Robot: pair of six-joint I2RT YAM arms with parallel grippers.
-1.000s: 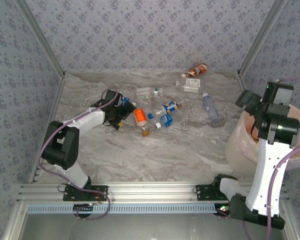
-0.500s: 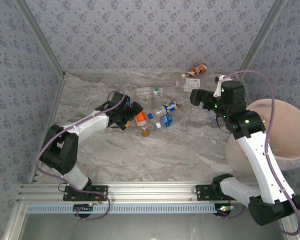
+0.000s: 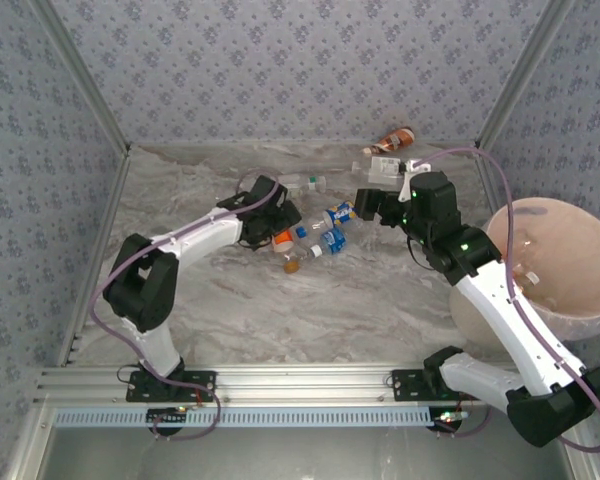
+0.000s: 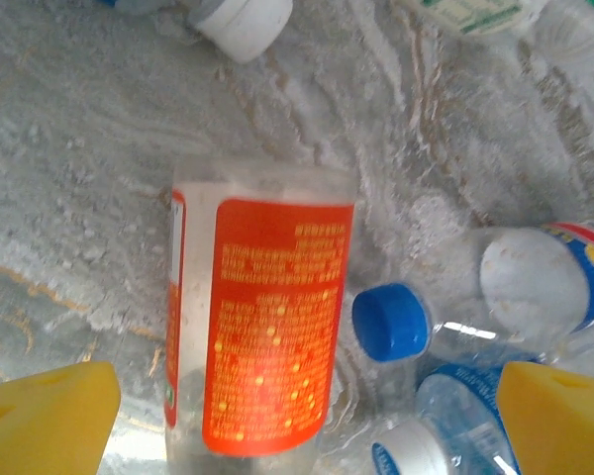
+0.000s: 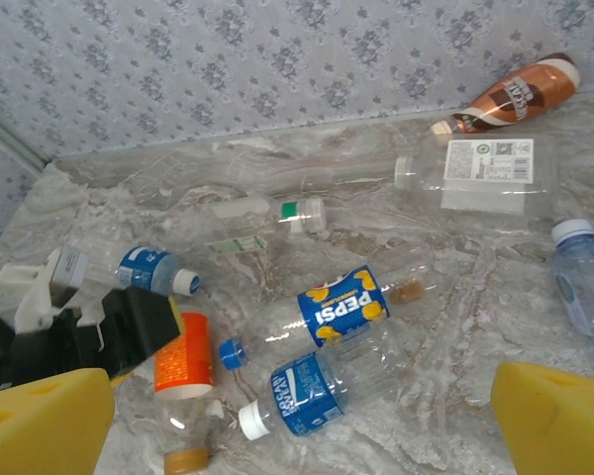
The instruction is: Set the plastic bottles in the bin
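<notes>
With both pincers wide and holding nothing, orange-label bottle (image 4: 262, 327) lies on the worktop (image 3: 380, 290) just ahead of left pincer (image 4: 302, 426), between its pads. Pepsi bottle (image 5: 342, 307) sits ahead of right pincer (image 5: 302, 421); bin (image 3: 472, 295) well behind it.

The bin (image 3: 572, 243), a large pinkish-beige bucket with a pale liner, stands at the right edge of the marbled desk (image 3: 280, 315). The right gripper (image 3: 366, 205) hangs just left of the bin and slightly farther back, above the desk. Well left of the bin lies a cluster of plastic bottles: an orange-labelled bottle (image 3: 280, 240), a blue-and-yellow one (image 3: 341, 213), a blue-labelled one (image 3: 329, 240) and a small brown-capped one (image 3: 294, 263). The left gripper (image 3: 283, 221) sits over the orange-labelled bottle, on the cluster's far side from the bin. Back-left of the bin, by the rear wall, lie a brown bottle (image 3: 396, 139) and a clear white-labelled bottle (image 3: 381, 168).
</notes>
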